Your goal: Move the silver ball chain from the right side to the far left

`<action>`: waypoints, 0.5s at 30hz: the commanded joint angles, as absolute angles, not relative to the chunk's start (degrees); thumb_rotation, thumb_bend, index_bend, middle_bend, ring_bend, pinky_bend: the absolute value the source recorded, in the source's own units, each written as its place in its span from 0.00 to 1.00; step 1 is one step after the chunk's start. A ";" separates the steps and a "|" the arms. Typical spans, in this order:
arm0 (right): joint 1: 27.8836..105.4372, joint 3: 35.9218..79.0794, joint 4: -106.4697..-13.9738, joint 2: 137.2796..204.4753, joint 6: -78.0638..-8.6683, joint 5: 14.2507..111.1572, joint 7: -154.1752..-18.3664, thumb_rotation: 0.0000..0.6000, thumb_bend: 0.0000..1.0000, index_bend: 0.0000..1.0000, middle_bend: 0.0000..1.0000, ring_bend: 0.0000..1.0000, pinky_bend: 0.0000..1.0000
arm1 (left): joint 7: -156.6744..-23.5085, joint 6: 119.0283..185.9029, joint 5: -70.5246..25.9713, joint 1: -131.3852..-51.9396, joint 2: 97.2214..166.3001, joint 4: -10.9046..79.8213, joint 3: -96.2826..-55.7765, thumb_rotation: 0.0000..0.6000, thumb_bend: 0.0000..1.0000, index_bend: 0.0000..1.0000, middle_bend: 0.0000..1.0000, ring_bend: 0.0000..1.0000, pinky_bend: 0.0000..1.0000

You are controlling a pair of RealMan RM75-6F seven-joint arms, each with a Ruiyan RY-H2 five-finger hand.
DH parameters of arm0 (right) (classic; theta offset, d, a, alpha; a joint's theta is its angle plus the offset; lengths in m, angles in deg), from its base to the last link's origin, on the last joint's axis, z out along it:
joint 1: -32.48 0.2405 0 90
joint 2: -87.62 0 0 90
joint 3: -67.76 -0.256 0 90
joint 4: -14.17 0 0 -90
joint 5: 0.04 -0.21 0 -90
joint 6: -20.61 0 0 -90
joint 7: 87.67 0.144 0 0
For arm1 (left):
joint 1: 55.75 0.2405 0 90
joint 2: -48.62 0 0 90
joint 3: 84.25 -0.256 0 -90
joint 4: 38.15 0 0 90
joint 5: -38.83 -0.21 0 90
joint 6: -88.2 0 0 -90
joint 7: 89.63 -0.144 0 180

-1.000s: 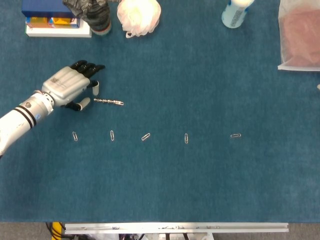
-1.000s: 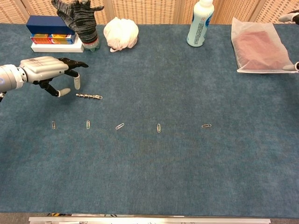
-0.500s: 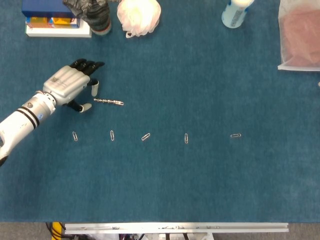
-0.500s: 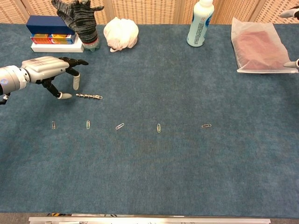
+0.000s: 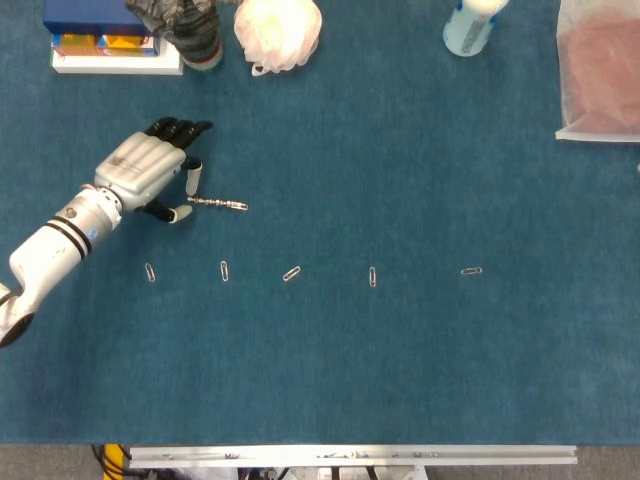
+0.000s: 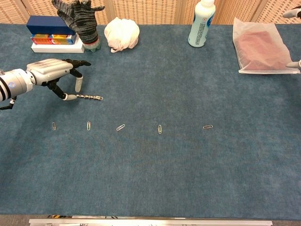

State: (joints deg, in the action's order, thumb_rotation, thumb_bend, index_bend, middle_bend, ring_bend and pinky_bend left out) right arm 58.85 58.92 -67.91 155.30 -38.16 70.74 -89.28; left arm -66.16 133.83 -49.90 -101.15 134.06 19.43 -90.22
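A silver ball chain lies stretched in a short straight line on the blue tabletop, towards the left edge and a little behind a row of paper clips. The robot's left hand hovers just beside the chain's left end, palm down, with its fingers spread and curving downward. One fingertip sits at the end of the chain, and it holds nothing. The hand is likely placed there to pinch that end, since so thin a chain gives little else to grip.

The head view looks straight down and shows the chain's line and the fingertip beside it. The chest view, lower and angled, shows the fingers arched above the cloth. Only the chest view shows a sliver of the right hand at the right edge, beside a plastic bag; whether it is open cannot be told.
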 commanded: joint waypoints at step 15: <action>58.49 59.11 -67.54 155.31 -38.38 71.04 -88.41 1.00 0.00 0.12 0.06 0.00 0.11 | -70.11 130.02 -46.63 -101.23 135.19 20.55 -88.08 1.00 0.27 0.48 0.00 0.00 0.03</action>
